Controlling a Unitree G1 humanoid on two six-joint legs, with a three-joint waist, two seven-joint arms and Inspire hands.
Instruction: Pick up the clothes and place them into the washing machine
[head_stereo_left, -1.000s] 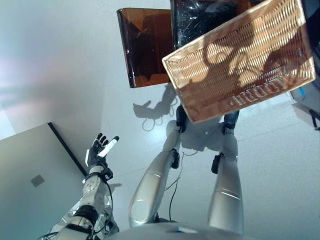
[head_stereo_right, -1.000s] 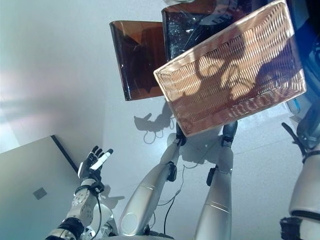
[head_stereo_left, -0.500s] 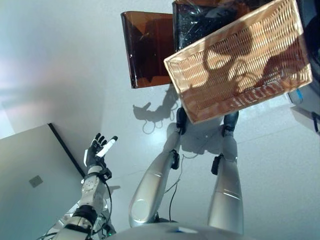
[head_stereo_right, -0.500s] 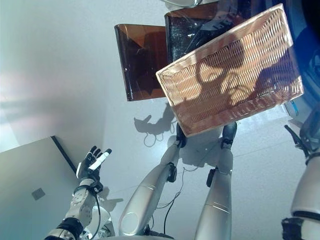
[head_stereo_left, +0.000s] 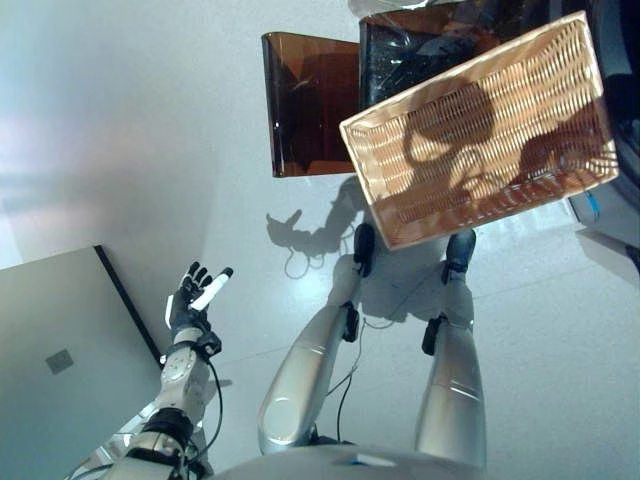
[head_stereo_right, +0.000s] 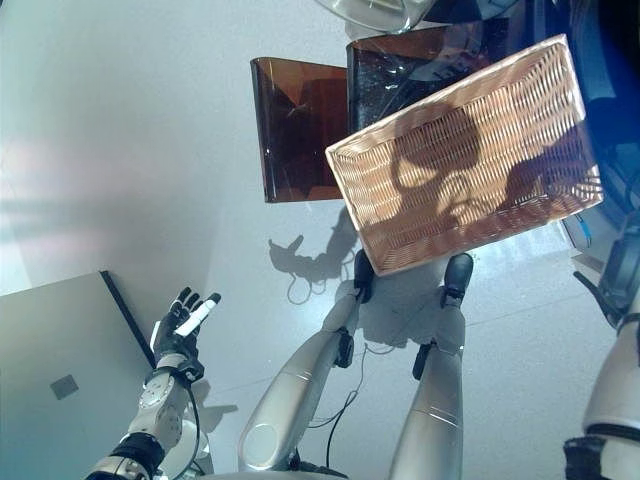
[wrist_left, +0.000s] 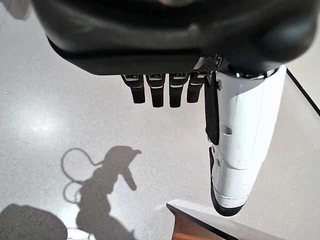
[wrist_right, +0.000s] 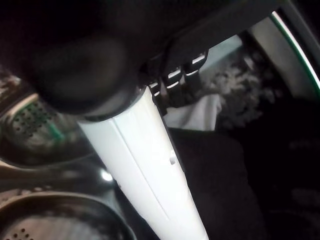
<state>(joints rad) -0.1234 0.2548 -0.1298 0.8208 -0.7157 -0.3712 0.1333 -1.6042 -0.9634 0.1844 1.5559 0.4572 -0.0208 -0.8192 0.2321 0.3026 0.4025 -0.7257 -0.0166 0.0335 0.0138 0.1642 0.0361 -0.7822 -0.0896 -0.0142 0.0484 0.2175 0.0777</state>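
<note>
In the right wrist view my right hand (wrist_right: 172, 82) reaches into the washing machine, whose perforated metal drum (wrist_right: 30, 125) shows beside it. Its fingers are straight and its white-covered thumb (wrist_right: 150, 165) stands out, gripping nothing. Just past the fingers lie a white cloth (wrist_right: 197, 112) and dark clothes (wrist_right: 220, 175) inside the machine. The head views show only that arm's forearm (head_stereo_right: 612, 380) at the right edge. My left hand (head_stereo_left: 190, 298) is raised at the lower left, open and empty. The wicker basket (head_stereo_left: 480, 135) holds no clothes, only shadows.
Two brown see-through panels (head_stereo_left: 310, 105) stand behind the basket, the darker one (head_stereo_left: 400, 50) partly hidden by it. A grey flat board (head_stereo_left: 60, 350) with a dark edge lies on the floor beside my left hand. A pale round rim (head_stereo_right: 375, 12) shows at the top.
The basket and brown panels have shifted in the picture. The shadows on the basket's bottom have changed shape. My left hand keeps the same raised, open pose.
</note>
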